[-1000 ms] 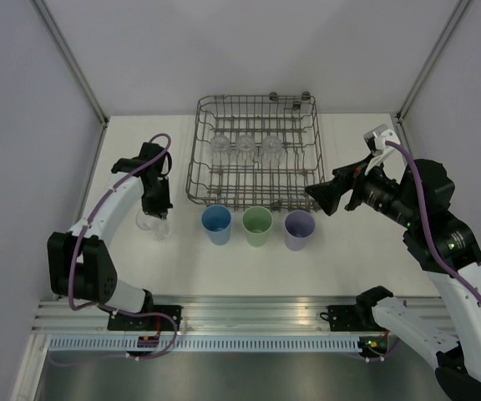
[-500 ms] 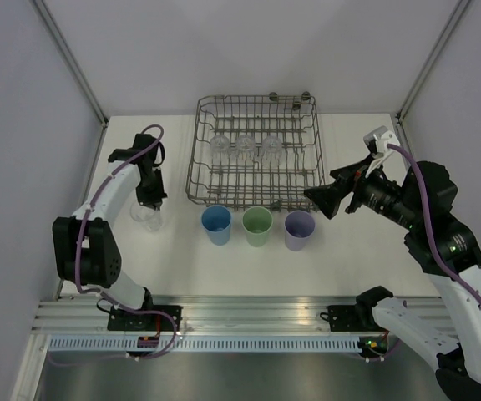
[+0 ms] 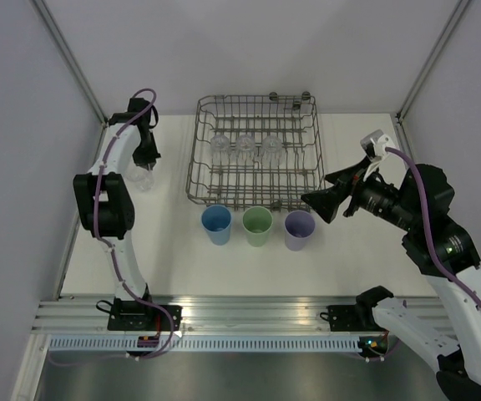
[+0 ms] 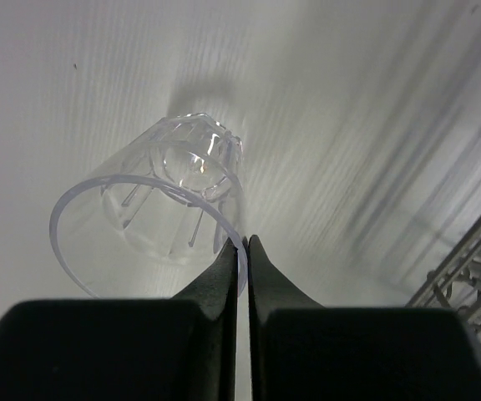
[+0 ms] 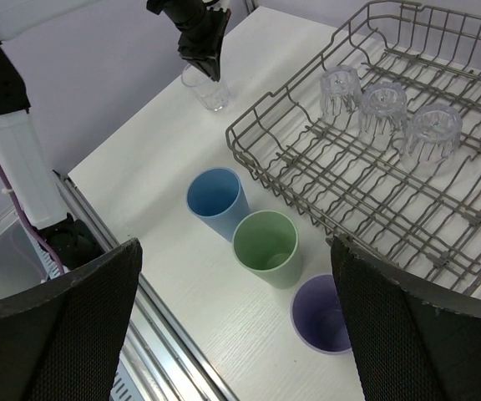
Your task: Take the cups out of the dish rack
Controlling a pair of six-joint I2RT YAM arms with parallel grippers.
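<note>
My left gripper (image 3: 144, 161) is shut on the rim of a clear glass (image 3: 140, 178), upright at the table's far left, left of the dish rack (image 3: 253, 180). In the left wrist view the gripper (image 4: 242, 244) pinches the glass (image 4: 161, 200) by its rim. Three clear glasses (image 3: 245, 147) stand upside down in the rack. The blue (image 3: 216, 224), green (image 3: 257, 225) and purple (image 3: 299, 230) cups stand in a row in front of the rack. My right gripper (image 3: 322, 200) is open and empty, hovering right of the purple cup; in its own view it (image 5: 234, 244) is above the cups.
Frame posts and grey walls close in the table at the back and sides. The aluminium rail with both arm bases (image 3: 249, 317) runs along the near edge. The rack's corner (image 4: 474, 267) shows right of the held glass.
My left gripper has carried the clear glass from the front left of the rack toward the back along the table's left side. The right arm has barely moved.
</note>
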